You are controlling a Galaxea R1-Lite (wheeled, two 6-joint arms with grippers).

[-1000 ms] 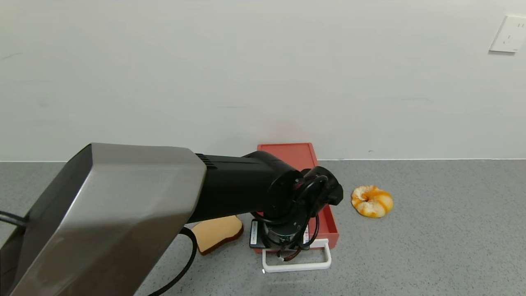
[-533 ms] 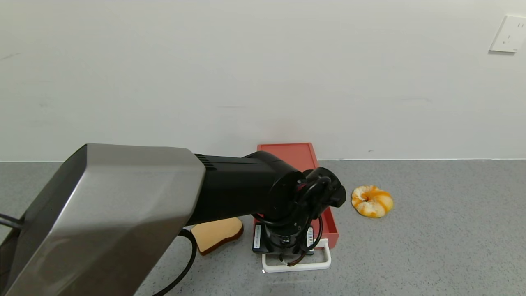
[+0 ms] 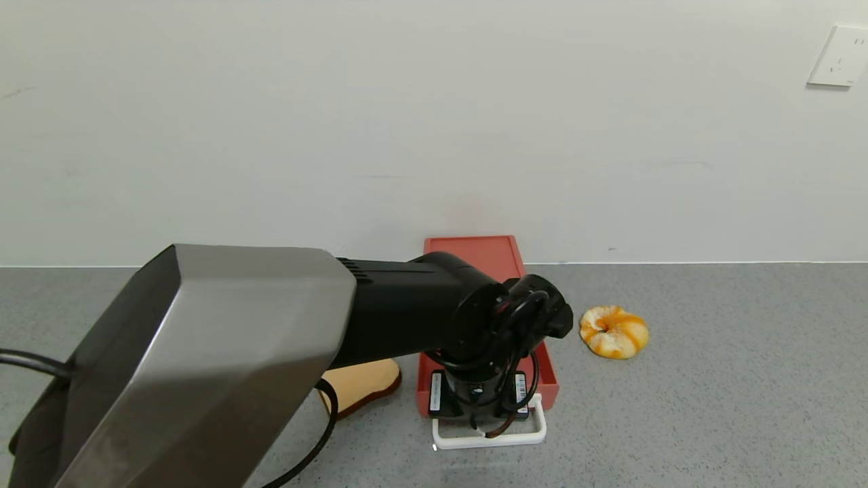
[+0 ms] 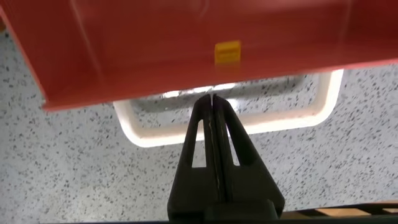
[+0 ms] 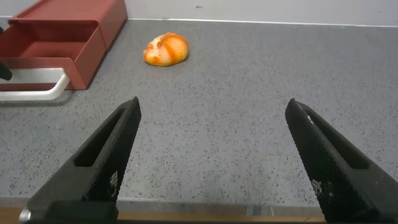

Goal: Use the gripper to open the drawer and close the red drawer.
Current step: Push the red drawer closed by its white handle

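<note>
Grey speckled countertop [image 3: 712, 407] runs up to a plain off-white wall [image 3: 407, 122]; a white wall socket [image 3: 839, 55] sits high on the robot's right.

Drawer [image 3: 489, 257]: salmon-red, set against the wall near the middle of the counter, tray pulled out toward the robot. Its white loop handle [image 3: 489, 437] lies at the near end, resting on the counter. The left wrist view shows a small yellow tag [image 4: 227, 52] on the tray's front wall.

Other items: a bread slice [image 3: 363, 381] just left of the tray, partly hidden by the arm; an orange-and-white pastry [image 3: 614, 331] to the right of the drawer, apart from it.

Left gripper [image 4: 212, 102]: the silver-and-black arm reaches in from the robot's left, wrist bent down over the near end of the tray. Fingers pressed fully together, nothing between them. The closed tips point down inside the handle loop, close against the tray's front wall; contact with the wall cannot be confirmed.

Right gripper [image 5: 211, 162]: high over bare counter on the robot's right, well apart from the drawer. Fingers spread wide, holding nothing.
</note>
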